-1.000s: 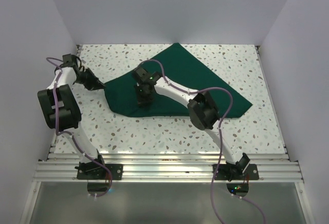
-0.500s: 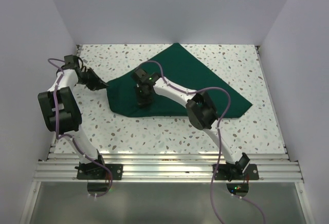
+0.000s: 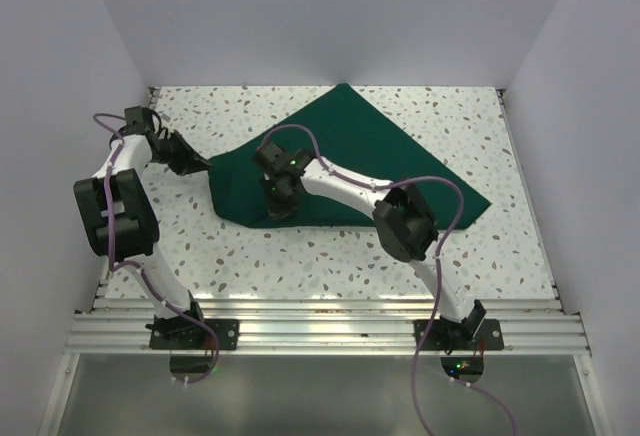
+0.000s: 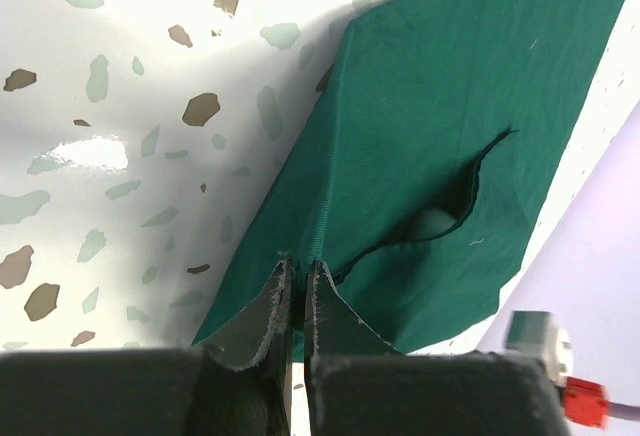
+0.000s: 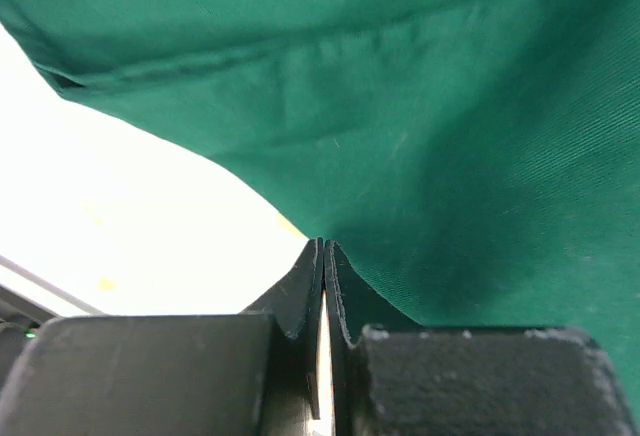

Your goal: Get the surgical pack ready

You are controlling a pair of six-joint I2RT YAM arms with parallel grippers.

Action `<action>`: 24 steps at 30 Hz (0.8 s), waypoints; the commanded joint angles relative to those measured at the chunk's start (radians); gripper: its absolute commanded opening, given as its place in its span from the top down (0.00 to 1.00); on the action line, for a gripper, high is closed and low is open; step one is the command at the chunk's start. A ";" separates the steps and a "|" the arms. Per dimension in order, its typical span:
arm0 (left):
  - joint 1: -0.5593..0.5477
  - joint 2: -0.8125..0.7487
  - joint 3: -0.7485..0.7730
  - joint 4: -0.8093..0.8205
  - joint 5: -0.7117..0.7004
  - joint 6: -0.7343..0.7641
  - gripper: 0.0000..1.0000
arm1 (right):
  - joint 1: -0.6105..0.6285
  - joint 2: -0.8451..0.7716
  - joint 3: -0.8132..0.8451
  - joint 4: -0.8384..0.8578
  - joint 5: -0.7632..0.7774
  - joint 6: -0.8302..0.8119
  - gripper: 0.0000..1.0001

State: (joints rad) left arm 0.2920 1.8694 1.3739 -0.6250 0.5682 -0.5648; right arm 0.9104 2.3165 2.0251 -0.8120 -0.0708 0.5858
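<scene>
Reaching up from the lower left of the top view, left arm folds back toward upper left; left gripper point(image 3: 202, 165) pressed together, pinching the left corner of the surgical pack point(image 3: 370, 141). Right arm stretches diagonally up-left over the cloth; right gripper point(image 3: 279, 210) closed, empty just over its lower edge. Pack lies spread mid-frame on speckled table point(image 3: 300, 256).

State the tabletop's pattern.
The tabletop is white with grey, brown and pale-green flecks; the left wrist view shows it best.
</scene>
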 commanded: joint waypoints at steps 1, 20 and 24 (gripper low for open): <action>-0.002 -0.024 0.016 0.038 0.032 -0.014 1.00 | -0.001 -0.013 -0.035 0.028 -0.004 0.016 1.00; -0.030 -0.050 0.002 0.087 0.084 -0.044 1.00 | 0.001 0.052 -0.103 0.063 -0.014 0.020 1.00; -0.059 -0.068 0.001 0.100 0.093 -0.055 1.00 | -0.002 -0.025 -0.088 0.060 0.002 0.031 1.00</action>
State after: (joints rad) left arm 0.2607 1.8687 1.3666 -0.5797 0.6186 -0.5930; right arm 0.9089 2.3436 1.9430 -0.7536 -0.0944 0.6029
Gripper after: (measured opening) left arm 0.048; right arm 0.008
